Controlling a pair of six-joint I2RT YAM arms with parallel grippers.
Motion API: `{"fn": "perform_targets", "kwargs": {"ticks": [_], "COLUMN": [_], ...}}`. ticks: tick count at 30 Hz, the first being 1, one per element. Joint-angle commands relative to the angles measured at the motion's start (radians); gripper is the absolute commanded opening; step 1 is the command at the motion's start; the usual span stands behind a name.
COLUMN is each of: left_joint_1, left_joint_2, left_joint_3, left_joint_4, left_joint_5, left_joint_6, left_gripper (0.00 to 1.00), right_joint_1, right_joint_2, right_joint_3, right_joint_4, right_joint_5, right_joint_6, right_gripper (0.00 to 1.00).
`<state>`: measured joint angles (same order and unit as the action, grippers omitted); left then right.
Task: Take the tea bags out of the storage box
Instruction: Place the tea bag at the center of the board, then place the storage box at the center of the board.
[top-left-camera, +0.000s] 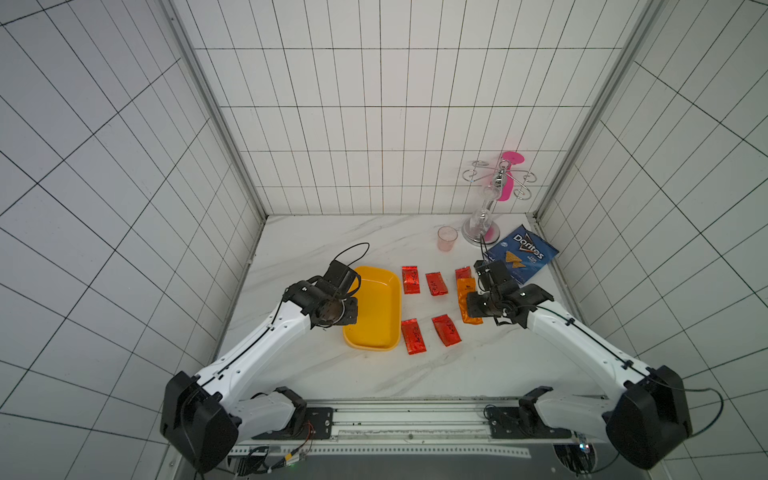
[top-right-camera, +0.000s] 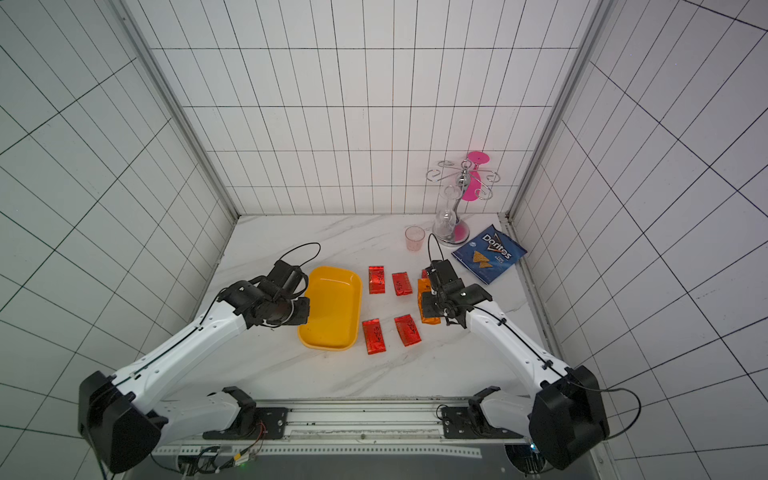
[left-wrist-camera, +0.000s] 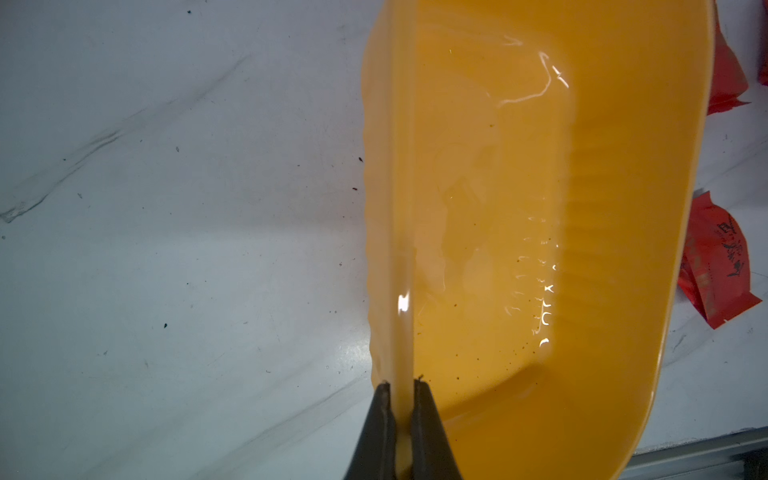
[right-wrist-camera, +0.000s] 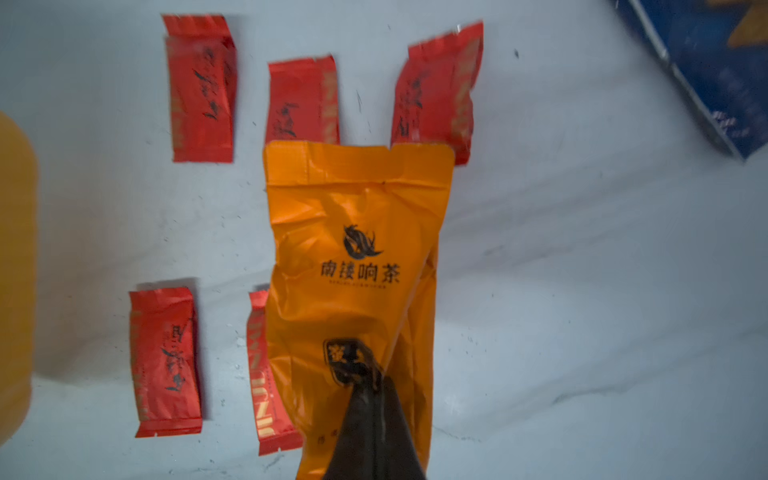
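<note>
Right gripper (right-wrist-camera: 365, 380) pinches end of orange tea bag (right-wrist-camera: 353, 208), beside storage box (left-wrist-camera: 623, 208); foil likely light, slippery. Left gripper (left-wrist-camera: 401, 384) clamps box rim.

The shallow yellow tray (top-left-camera: 376, 309) is held tilted by the left gripper, and beside it on its right are five shiny red tea bags (top-left-camera: 410, 280), three in a far row and two nearer, plus one bigger, crinkly orange tea bag (right-wrist-camera: 353, 232) at the right end.
</note>
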<state>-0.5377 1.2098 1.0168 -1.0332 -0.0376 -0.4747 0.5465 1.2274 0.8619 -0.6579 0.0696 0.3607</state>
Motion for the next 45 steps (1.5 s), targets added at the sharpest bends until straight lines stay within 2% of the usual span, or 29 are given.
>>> {"fn": "perform_targets", "kwargs": {"ticks": [1,10,12,15,17,22,24,28,33,36,39,41,42,43,44,45], "left_joint_1": [-0.004,-0.004,-0.004,-0.004,-0.004,-0.004,-0.004,-0.004,-0.004,-0.004,-0.006,-0.030,-0.046,-0.056,-0.057,-0.057], "left_joint_2": [0.005,0.005,0.005,0.005,0.005,0.009,0.004,-0.009,-0.001,-0.030,-0.097,-0.143,-0.163,-0.183,-0.201,-0.219], "left_joint_3": [0.014,0.014,0.014,0.016,0.016,0.018,0.019,0.016,0.024,0.036,0.067,0.088,0.091,0.073,0.039,-0.017], "left_joint_4": [0.010,0.008,0.007,0.007,0.007,0.002,0.001,0.006,-0.006,-0.011,0.004,0.058,0.095,0.147,0.223,0.344], "left_joint_5": [-0.021,-0.027,-0.030,-0.035,-0.038,-0.043,-0.048,-0.052,-0.067,-0.103,-0.215,-0.361,-0.480,-0.612,-0.682,-0.752], "left_joint_6": [-0.007,-0.010,-0.010,-0.012,-0.013,-0.015,-0.015,-0.016,-0.019,-0.026,-0.067,-0.099,-0.113,-0.138,-0.126,-0.068], "left_gripper": [0.00,0.00,0.00,0.00,0.00,0.00,0.20,0.40,0.41,0.45,0.55,0.61,0.73,0.89,0.97,0.98], "right_joint_1": [-0.030,-0.064,-0.064,-0.064,-0.063,-0.064,-0.065,-0.064,-0.064,-0.064,-0.064,-0.064,-0.064,-0.065,-0.066,-0.070], "right_joint_2": [0.028,0.160,0.166,0.157,0.139,0.055,-0.009,-0.105,-0.151,-0.174,-0.215,-0.250,-0.270,-0.285,-0.295,-0.302], "right_joint_3": [-0.055,-0.071,-0.067,-0.064,-0.060,-0.033,-0.023,-0.013,-0.003,-0.003,-0.007,-0.029,-0.052,-0.082,-0.109,-0.140], "right_joint_4": [-0.027,0.006,0.006,0.000,-0.009,-0.044,-0.046,-0.046,-0.062,-0.046,0.021,0.110,0.176,0.247,0.309,0.385], "right_joint_5": [0.070,0.010,-0.008,-0.014,-0.013,0.015,0.036,0.078,0.082,0.099,0.145,0.216,0.273,0.350,0.422,0.488], "right_joint_6": [0.105,0.100,0.096,0.095,0.097,0.103,0.103,0.094,0.082,0.060,0.032,0.008,-0.009,-0.021,-0.029,-0.049], "right_gripper": [0.00,0.00,0.09,0.34,0.45,0.55,0.57,0.59,0.59,0.60,0.65,0.72,0.79,0.88,0.93,0.96]}}
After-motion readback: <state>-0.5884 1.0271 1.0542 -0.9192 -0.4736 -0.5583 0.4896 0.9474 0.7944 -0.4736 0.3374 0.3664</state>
